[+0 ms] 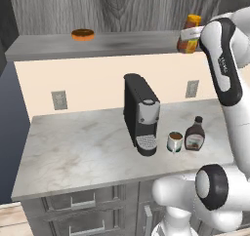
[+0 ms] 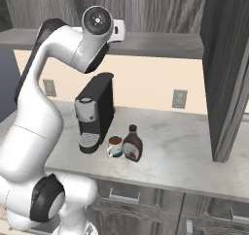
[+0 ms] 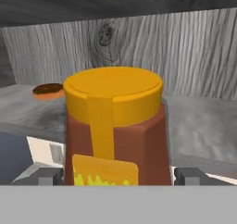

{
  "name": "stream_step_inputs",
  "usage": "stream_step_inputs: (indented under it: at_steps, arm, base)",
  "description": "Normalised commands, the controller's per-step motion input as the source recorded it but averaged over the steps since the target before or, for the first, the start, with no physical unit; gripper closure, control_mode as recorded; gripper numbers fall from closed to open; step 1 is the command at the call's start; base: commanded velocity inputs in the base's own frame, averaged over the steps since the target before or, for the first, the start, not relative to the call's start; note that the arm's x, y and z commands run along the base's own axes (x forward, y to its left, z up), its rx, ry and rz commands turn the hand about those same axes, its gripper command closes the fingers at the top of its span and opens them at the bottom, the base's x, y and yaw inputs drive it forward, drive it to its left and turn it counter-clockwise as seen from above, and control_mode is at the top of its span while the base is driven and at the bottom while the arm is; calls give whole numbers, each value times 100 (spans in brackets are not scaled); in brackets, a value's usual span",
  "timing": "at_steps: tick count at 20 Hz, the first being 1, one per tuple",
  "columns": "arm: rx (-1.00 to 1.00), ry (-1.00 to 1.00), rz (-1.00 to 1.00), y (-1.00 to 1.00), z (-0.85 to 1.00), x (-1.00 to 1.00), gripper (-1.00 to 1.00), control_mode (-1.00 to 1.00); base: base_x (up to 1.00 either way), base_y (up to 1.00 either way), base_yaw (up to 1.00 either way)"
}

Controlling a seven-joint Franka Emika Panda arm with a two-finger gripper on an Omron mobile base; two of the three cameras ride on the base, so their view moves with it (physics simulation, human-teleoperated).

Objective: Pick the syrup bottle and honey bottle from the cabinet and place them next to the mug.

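Counter, marble-topped (image 1: 73,147), nearest the base, with drawers below its front edge:
- Syrup bottle (image 1: 194,134): dark brown, black cap, white-and-brown label. Upright on the counter toward its right part in the left base view, just beside the mug and on the mug's right.
- Mug (image 1: 175,142): silvery-grey with a teal band, brown liquid inside. Upright between the coffee machine and the syrup bottle, close to both.
- Coffee machine (image 1: 140,113): black and silver, upright, left of the mug in the left base view.

Cream wall panel behind the counter: two grey outlets (image 1: 59,100), one left of the coffee machine, one right of it.

Cabinet (image 1: 58,46): long grey ledge above the cream panel, grey wood-grain wall behind it.
- Gripper (image 3: 118,176): at the ledge's right part in the left base view. Fingers (image 3: 46,176) spread wide, one on each side of the honey bottle's lower body. The bottle is held between them.
- Honey bottle (image 3: 113,126): amber-orange, yellow-orange cap, yellow label. Held upright off the ledge, just in front of its front edge, between the two fingers, partly hidden by the arm in the left base view.
- Doughnut (image 1: 82,34): orange-brown, flat on the ledge, well apart from the honey bottle toward the left end.
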Motion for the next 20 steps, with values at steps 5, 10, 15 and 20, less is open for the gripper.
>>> stream_step_inputs:
  at_steps: [5,10,15,20]
  arm:
    - [0,-9,9,-2,-12,-100,100,-100]
    - [1,-1,8,-36,-31,-100,100,-100]
    - [2,0,4,-56,-35,-100,100,-100]
    - [2,6,1,-73,-52,-88,100,-100]
  base:
    - [0,0,0]
    - [0,0,0]
    - [0,0,0]
    - [0,0,0]
